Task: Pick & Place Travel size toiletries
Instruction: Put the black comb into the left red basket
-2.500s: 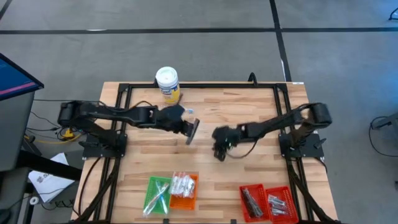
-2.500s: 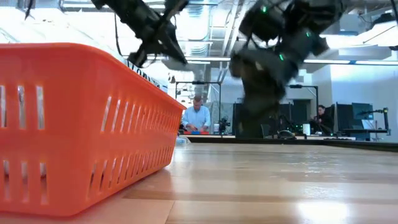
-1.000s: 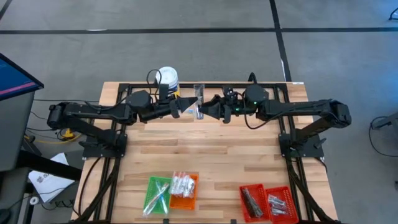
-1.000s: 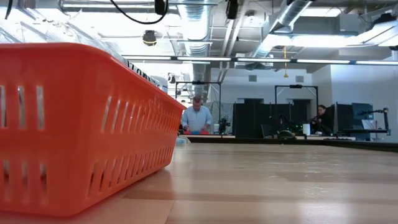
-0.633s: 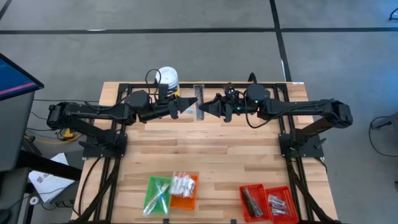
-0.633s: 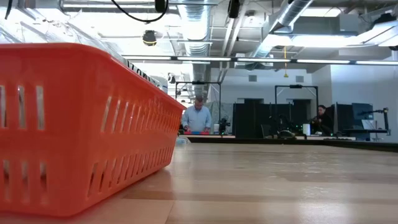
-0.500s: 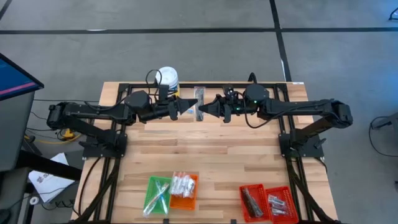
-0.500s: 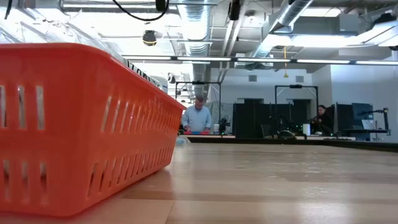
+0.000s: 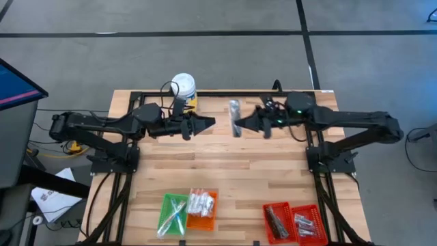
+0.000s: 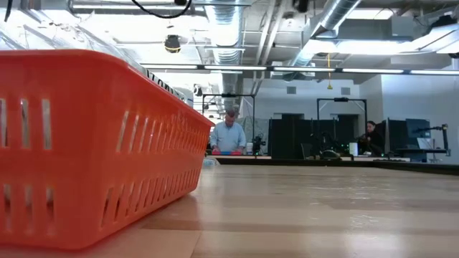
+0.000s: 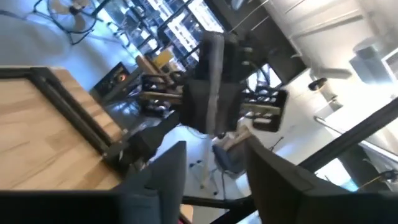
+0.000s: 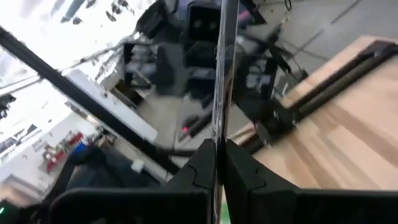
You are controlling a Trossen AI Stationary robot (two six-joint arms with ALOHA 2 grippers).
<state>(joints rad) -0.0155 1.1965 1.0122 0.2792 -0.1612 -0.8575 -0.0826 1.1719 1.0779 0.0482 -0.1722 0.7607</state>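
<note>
Handover done: silvery packet (image 9: 234, 127) pinched by right gripper (image 9: 238, 126), left gripper (image 9: 209, 123) spread.
Carrying toward the red trays (image 9: 293, 222) at five o'clock is judged next.

1. A silvery packet (image 9: 234, 108) hangs in the air above the far middle of the table, pinched at one edge by the right gripper (image 9: 239, 124). In the high view it reads as a short upright strip; in the right wrist view it is seen edge-on as a thin line (image 12: 222, 68) rising from between the closed fingers.
2. Thin clear-wrapped sticks (image 9: 174, 213) lie criss-crossed in the green tray.
3. White crinkly packets (image 9: 200, 203) are heaped in the orange tray.
4. Slim dark tubes (image 9: 276, 220) lie in one red tray.
5. Silvery pieces (image 9: 304, 223) lie in the red tray beside it.
</note>
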